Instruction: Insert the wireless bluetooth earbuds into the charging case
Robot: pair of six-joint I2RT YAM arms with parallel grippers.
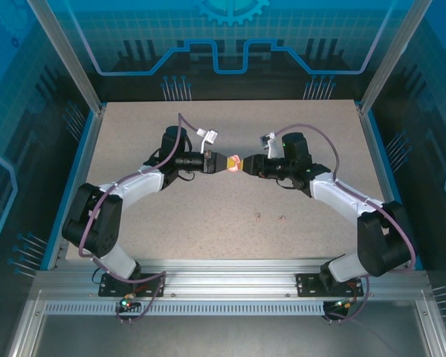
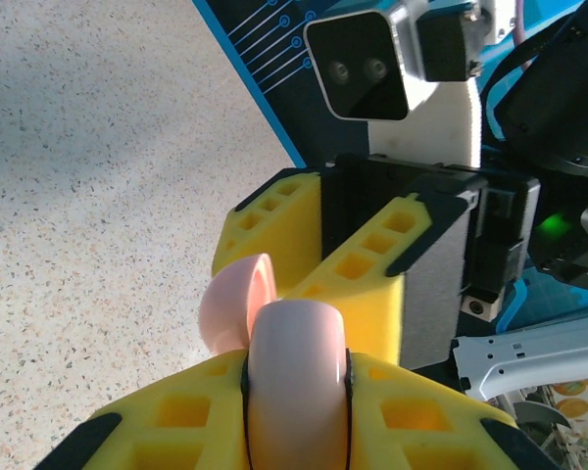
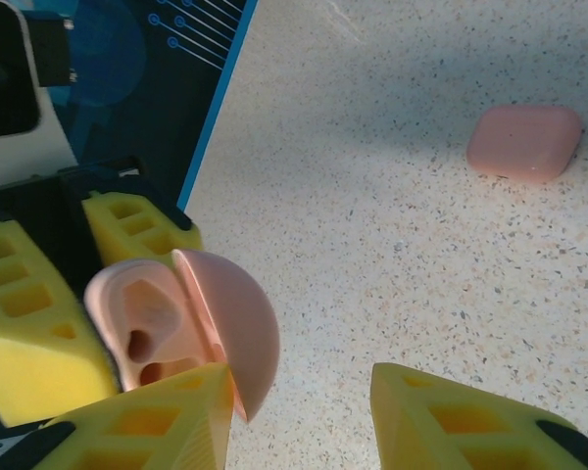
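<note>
Charging case [image 1: 234,161] — open, gripped by left fingers [image 2: 181,421], right fingers [image 3: 451,421] released — above speckled table [image 1: 193,219].

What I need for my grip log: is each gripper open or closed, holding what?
Left gripper: closed on the open case.
Right gripper: open, holding nothing.

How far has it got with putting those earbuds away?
Done: the charging case is off the table and hinged open, its wells looking empty. In hand: the left gripper clamps the case while the open right gripper sits at its lid. Left: both earbuds, tiny specks on the table, need picking up and seating.
</note>
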